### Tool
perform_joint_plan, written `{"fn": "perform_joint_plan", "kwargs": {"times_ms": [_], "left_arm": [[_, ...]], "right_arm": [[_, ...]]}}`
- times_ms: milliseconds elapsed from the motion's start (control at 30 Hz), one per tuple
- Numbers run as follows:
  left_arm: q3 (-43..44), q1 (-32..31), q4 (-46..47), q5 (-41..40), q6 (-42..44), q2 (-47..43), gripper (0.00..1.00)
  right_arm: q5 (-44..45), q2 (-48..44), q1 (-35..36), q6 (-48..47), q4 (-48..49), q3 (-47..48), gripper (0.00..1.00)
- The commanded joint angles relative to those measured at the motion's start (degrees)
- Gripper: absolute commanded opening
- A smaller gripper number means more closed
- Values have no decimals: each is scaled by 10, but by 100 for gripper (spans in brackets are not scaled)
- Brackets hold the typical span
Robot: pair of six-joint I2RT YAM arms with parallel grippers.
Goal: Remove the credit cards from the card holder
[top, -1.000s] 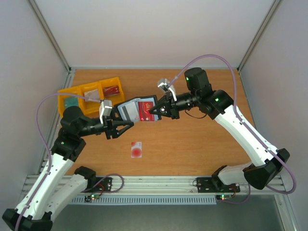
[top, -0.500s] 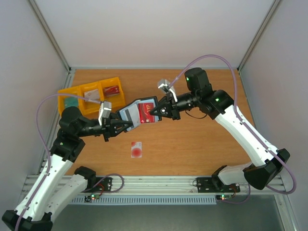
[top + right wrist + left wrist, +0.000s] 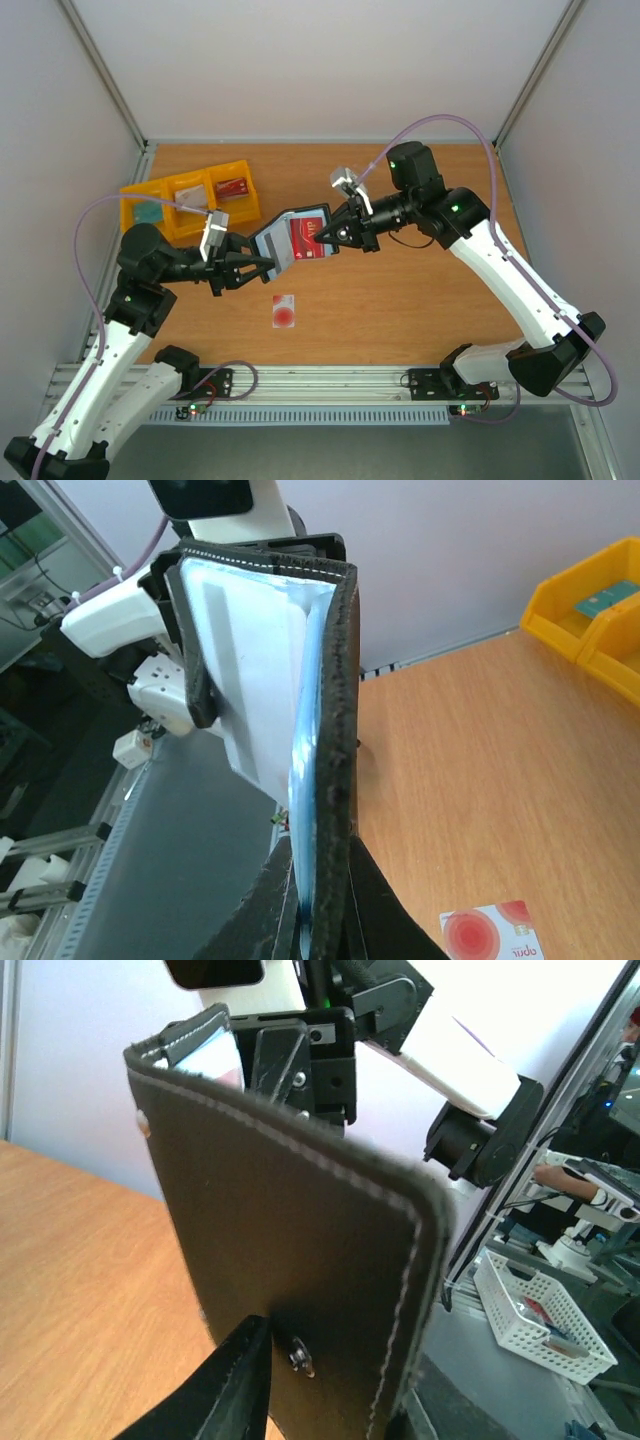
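Note:
The black card holder (image 3: 283,243) hangs above the table between both arms, partly folded open. A dark red credit card (image 3: 305,236) sits in its grey-blue pocket. My right gripper (image 3: 326,238) is shut on the holder's right edge, and the right wrist view shows its jaws (image 3: 325,880) pinching that black flap (image 3: 337,730). My left gripper (image 3: 262,263) is part open around the left flap. In the left wrist view the flap's black outer face (image 3: 300,1230) fills the jaws (image 3: 325,1390). A white credit card with a big red circle (image 3: 284,311) (image 3: 495,932) lies flat on the table below.
Yellow bins (image 3: 190,195) (image 3: 590,595) holding small cards stand at the back left. White walls enclose the wooden table (image 3: 420,290), and a metal rail (image 3: 320,385) runs along its near edge. A white basket (image 3: 540,1310) sits beyond the table.
My left gripper's jaws narrowed from half open around the holder's left flap. The holder folded a little and shifted slightly right. The right gripper kept its hold.

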Motion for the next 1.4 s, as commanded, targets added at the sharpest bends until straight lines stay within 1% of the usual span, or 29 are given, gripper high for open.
{"fn": "perform_joint_plan", "kwargs": {"times_ms": [0,33,100,200,333,433,500,733,867,1033,1233,1300,1367], "left_arm": [[15,-1,68,23,-17,-9,31],[16,-1,69,25,-18,-9,33],[15,-1,68,23,-16,-9,33],[16,-1,58,11,-7,-9,25],[14,-1,67,26,-14,-10,25],[15,-1,57,7,-6,-11,21],[15,-1,59,4,0,-9,19],[13,-1,77,17,-13,-4,21],[15,-2,81,25,-19,-3,25],[18,-2,90,33,-23,-1,27],[15,-2,85,17,-18,-1,20],[12,-2,92,27,-22,-1,15],[12,-2,90,20,-20,-1,11]], "right_arm": [[-2,2,-3,-18,-16,8,1],[-2,3,-3,-19,-18,8,1],[-6,8,-3,-19,-21,13,1],[-21,11,-3,-14,-19,17,1],[-12,4,-4,-25,-23,12,1],[-16,10,-4,-21,-27,19,1],[-25,12,-4,-17,-24,20,1],[-34,6,-4,-23,-29,18,1],[-40,5,-4,-27,-29,16,1],[-49,10,-3,-27,-29,22,2],[-53,6,-4,-26,-33,23,2],[-55,4,-3,-26,-33,22,2],[-53,5,-3,-24,-33,23,2]]}}
